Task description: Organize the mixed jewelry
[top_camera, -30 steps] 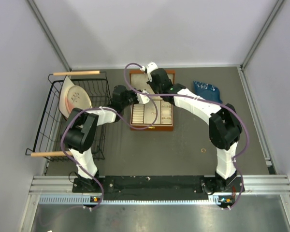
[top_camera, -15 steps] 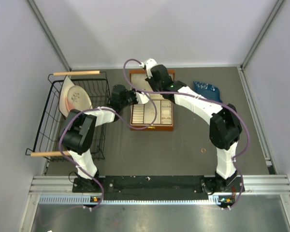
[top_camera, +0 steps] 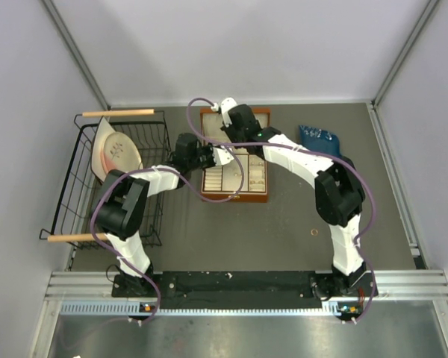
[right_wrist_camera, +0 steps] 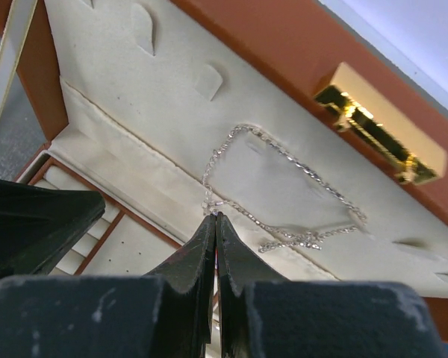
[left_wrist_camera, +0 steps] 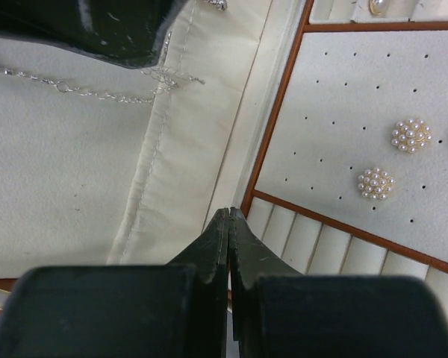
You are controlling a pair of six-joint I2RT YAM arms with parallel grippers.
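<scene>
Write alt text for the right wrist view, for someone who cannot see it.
The right gripper, fingers closed, meets a silvery chain necklace that lies looped on the cream-lined lid of an open brown wooden box, near its gold clasp.

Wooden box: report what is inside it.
On the lid's cream lining lies the silvery chain, pinched at one end by the right tool. Pearl-cluster studs sit on the perforated pad. The right arm hides some compartments; no rings visible.
</scene>
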